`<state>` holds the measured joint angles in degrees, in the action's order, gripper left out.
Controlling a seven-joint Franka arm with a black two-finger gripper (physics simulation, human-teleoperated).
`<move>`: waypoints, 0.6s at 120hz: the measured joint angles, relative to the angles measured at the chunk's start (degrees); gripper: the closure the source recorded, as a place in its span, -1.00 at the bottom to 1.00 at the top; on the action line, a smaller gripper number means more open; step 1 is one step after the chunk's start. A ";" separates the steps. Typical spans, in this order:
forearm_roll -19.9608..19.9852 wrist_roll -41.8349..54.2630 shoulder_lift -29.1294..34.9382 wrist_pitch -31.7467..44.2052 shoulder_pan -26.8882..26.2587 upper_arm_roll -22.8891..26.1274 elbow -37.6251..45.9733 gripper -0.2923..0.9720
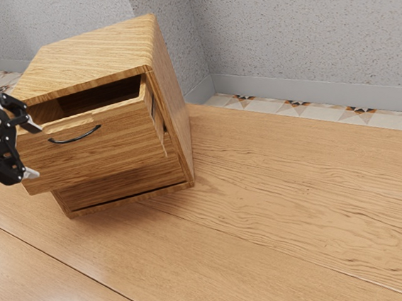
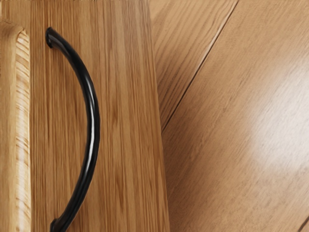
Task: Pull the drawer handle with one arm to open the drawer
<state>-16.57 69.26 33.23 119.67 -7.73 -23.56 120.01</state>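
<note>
- Black curved drawer handle (image 1: 75, 136): you have one, fixed across the front of the upper wooden drawer (image 1: 126, 147), which stands partly pulled out.
- One boxy oak-grain cabinet (image 1: 99, 50) holds that drawer, with one lower front panel (image 1: 119, 183) beneath it. The cabinet sits on the wooden plank tabletop (image 1: 278, 207).
- Your one black two-finger gripper (image 1: 34, 151) is at the exterior view's left. Its fingers are spread, near the drawer front's edge and apart from the handle.
</note>
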 joint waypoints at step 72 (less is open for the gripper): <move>0.05 -0.26 -3.59 1.82 -2.64 0.00 0.94 -0.54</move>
<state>-16.51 69.00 29.64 121.49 -10.36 -23.56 120.94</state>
